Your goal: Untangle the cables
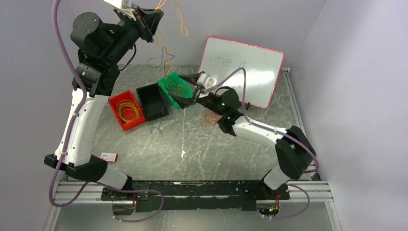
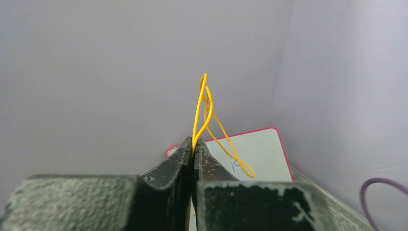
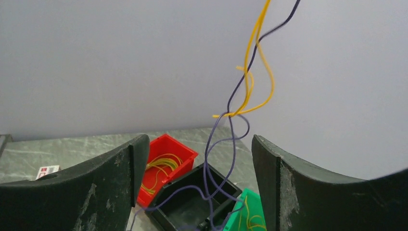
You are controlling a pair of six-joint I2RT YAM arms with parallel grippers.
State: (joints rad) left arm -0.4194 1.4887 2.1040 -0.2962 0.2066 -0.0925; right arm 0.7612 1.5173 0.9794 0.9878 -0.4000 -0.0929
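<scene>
My left gripper [image 1: 155,13] is raised high at the back left, shut on a yellow cable [image 2: 201,110] that loops up out of its fingertips [image 2: 194,144]. From it, yellow and dark blue cables [image 1: 166,53] hang tangled down toward the green bin [image 1: 169,82]. My right gripper [image 1: 185,90] stands open beside that bin. In the right wrist view a dark blue cable [image 3: 208,163] dangles between its fingers [image 3: 137,163] without being gripped, twisted with a yellow cable [image 3: 250,82] higher up. An orange cable [image 1: 209,118] lies on the table.
A red bin [image 1: 126,109] with yellow cables, a black bin [image 1: 153,101] and the green bin stand in a row at centre left. A pink-edged whiteboard [image 1: 243,72] leans at the back right. A small label [image 1: 109,157] lies near the left arm's base.
</scene>
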